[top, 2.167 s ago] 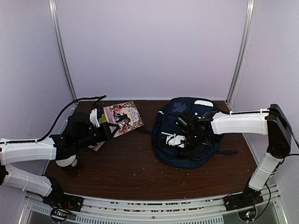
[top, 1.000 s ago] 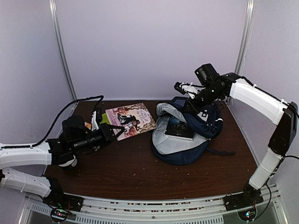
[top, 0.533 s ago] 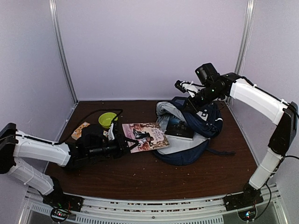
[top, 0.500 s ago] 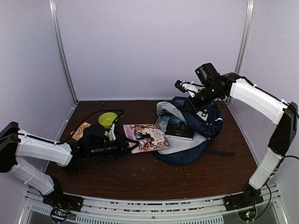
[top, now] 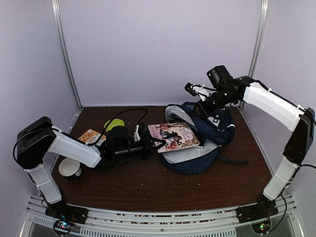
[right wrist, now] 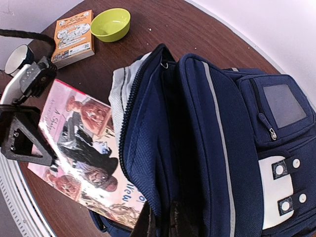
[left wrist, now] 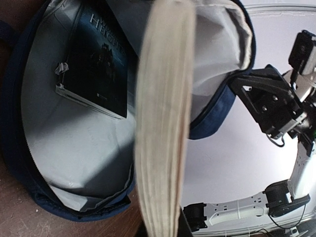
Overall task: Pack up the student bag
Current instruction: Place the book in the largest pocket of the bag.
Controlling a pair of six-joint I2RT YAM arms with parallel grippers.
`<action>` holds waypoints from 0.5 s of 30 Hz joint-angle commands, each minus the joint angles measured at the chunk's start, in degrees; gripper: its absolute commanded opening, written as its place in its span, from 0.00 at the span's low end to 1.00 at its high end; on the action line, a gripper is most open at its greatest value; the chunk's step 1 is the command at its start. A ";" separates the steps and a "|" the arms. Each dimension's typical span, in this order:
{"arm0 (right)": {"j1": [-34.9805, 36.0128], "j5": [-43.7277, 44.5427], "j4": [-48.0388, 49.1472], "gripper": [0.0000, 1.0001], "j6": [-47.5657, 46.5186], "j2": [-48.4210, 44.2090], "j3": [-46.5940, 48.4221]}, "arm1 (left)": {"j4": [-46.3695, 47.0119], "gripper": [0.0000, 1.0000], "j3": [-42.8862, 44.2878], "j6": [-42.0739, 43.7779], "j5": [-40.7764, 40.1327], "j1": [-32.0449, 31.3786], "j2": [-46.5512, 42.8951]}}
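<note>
The student bag (top: pixel 196 159) lies on the table, navy with a white stripe, and its grey-lined main compartment (left wrist: pixel 74 148) gapes open. A dark book (left wrist: pixel 96 64) rests inside on the lining. My right gripper (top: pixel 200 102) is shut on the bag's front flap (right wrist: pixel 222 148) and holds it raised. An illustrated book (top: pixel 174 137) hangs flat over the opening, with my left gripper (top: pixel 153 144) shut on its near edge. In the left wrist view its cream page edge (left wrist: pixel 163 123) fills the middle. The right wrist view shows its cover (right wrist: pixel 84 158) beside the zip.
At the table's left stand a green bowl (top: pixel 114 125), an orange booklet (top: pixel 91 136) and a white cup (top: pixel 69 168). A dark strap (top: pixel 237 160) trails from the bag toward the right. Back and side walls close the table in.
My left arm has carried the illustrated book rightward from the table's left to above the bag's opening. The right gripper has lifted the flap.
</note>
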 commanded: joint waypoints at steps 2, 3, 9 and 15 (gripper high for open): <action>-0.29 -0.99 5.57 0.00 -0.08 -2.63 1.57 | 10.25 0.00 5.20 -6.18 1.14 0.49 6.32; -0.29 -0.91 5.43 0.00 -0.21 -2.71 1.59 | 10.26 0.00 5.93 -6.78 0.77 0.50 7.21; -0.20 -2.06 5.68 0.00 -0.06 -3.12 1.25 | 8.86 0.00 10.65 -9.33 -2.19 0.49 11.90; 0.54 -2.86 5.82 0.00 0.08 -3.42 0.76 | 7.16 0.00 15.45 -12.94 -5.52 0.57 16.82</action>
